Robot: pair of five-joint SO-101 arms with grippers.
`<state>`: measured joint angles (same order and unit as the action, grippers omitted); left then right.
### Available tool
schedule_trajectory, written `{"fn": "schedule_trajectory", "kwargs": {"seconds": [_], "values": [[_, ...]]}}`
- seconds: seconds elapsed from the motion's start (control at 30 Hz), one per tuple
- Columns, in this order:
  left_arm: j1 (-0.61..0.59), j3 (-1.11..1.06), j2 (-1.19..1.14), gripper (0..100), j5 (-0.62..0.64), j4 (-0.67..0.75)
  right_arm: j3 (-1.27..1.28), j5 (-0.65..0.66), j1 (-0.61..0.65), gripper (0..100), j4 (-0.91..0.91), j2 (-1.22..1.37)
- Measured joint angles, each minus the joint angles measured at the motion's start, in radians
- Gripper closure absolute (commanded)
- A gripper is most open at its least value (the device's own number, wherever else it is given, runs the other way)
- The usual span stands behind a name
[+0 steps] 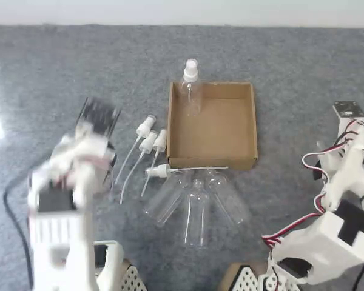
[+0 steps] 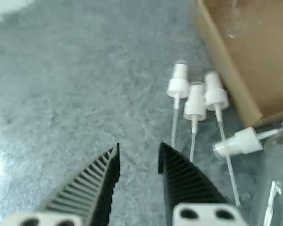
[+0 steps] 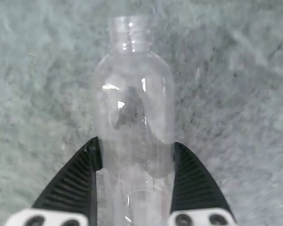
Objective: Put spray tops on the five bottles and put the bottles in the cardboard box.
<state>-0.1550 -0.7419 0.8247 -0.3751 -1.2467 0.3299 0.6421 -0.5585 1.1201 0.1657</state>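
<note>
— Bottles, where do they lie?

— One capped bottle [image 1: 191,91] stands upright inside the cardboard box [image 1: 230,160], in the back corner on the left arm's side. Three bare bottles [image 1: 197,212] lie fanned on the grey carpet [image 1: 79,60] just in front of the box, necks toward it. They are so clear that their edges run together, and I cannot tell whether they touch.

— And the fifth?

— The fifth bottle [image 3: 134,108], its neck uncapped, sits between the fingers of the right gripper [image 3: 135,151], which press on both its sides. Its base is cut off at the edge of the right wrist view.

— And on the left?

— The left gripper [image 2: 139,148] hangs over bare carpet, its fingers a narrow gap apart with nothing between them. Near it, three spray tops [image 2: 195,106] lie side by side beside the box. A fourth spray top [image 2: 240,141] lies crosswise, its thin tube running along the box's front wall.
</note>
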Motion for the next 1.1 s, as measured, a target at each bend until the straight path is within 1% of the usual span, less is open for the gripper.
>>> {"fn": "schedule_trajectory", "kwargs": {"seconds": [0.13, 0.27, 0.37, 0.5, 0.6, 0.77, 0.87, 1.1], "values": [[0.051, 0.298, -0.404, 79, 0.012, -0.009, 0.009, 0.069, 0.003, 90.2, -0.006, -0.002], [0.08, 0.526, -0.755, 79, 0.018, -0.003, 0.034, 0.132, 0.011, 85.4, -0.012, -0.017], [0.081, 0.641, -0.948, 79, 0.051, 0.04, 0.043, 0.15, 0.012, 83.2, -0.012, -0.02], [0.084, 0.738, -1.143, 79, 0.063, 0.08, 0.049, 0.157, 0.014, 77.7, -0.012, -0.021], [0.098, 0.775, -1.231, 79, 0.066, 0.087, 0.068, 0.163, 0.012, 75.0, -0.012, 0.012], [0.129, 0.798, -1.283, 79, 0.066, 0.101, 0.069, 0.163, 0.012, 74.8, -0.012, 0.014], [0.126, 0.798, -1.323, 79, 0.074, 0.129, 0.068, 0.163, 0.014, 74.7, -0.012, 0.014], [0.089, 0.799, -1.399, 90, 0.083, 0.189, 0.068, 0.163, 0.017, 74.7, -0.012, 0.014]]}}
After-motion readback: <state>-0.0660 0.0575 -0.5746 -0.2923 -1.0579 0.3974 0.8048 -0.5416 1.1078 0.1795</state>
